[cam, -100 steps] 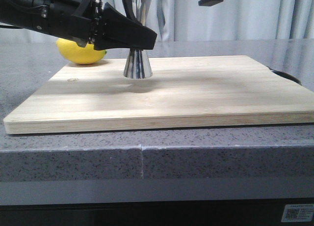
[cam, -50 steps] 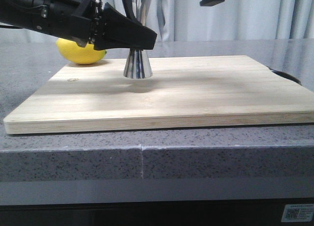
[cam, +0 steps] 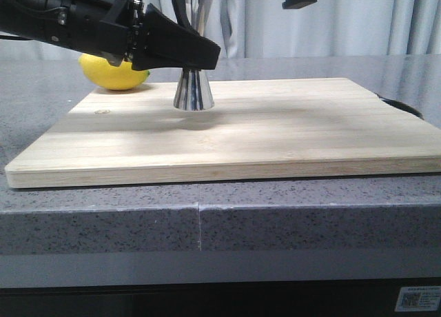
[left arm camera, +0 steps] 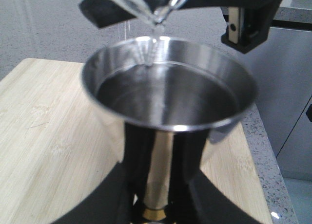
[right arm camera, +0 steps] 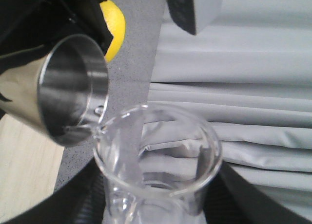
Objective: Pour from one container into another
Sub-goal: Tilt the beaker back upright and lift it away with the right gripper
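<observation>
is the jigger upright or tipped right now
Upright: the jigger is base-down just above the cutting board, held at its waist by the left gripper.

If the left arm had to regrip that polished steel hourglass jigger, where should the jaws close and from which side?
Grip the polished steel hourglass jigger at its narrow gold-banded waist, coming in level from the robot's left as the left gripper does. It is held upright just above the wooden cutting board; both flared cones would likely stop it slipping.

The cutting board lies open across the frame's centre and right; the jigger and lemon crowd its upper left.
</observation>
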`<state>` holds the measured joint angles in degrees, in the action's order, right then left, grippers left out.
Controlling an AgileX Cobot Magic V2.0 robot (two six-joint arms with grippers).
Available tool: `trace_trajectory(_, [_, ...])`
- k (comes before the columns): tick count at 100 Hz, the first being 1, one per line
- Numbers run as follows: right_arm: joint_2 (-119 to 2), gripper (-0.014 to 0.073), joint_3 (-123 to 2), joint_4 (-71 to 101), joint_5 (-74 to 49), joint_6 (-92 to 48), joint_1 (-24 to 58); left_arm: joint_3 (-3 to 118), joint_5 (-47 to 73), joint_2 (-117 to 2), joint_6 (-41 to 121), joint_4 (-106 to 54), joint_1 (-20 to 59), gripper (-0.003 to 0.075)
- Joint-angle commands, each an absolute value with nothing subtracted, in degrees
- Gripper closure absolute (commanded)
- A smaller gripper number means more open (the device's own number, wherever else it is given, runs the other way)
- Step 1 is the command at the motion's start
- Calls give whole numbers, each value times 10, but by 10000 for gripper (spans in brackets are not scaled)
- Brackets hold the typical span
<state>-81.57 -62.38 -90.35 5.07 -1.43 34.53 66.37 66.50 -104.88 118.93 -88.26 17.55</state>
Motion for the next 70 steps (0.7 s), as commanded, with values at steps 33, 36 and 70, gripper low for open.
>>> trace_trajectory(33, [-792,347,-645,-909,51,-15,345,680,727,-1017,1186,-925,181,739])
trace_trajectory(36, [-792,347,-645,-909,51,-15,345,680,727,-1017,1186,-925,181,739])
trace_trajectory(70, [-792,347,-645,-845,51,-15,345,680,727,-1017,1186,-925,181,739])
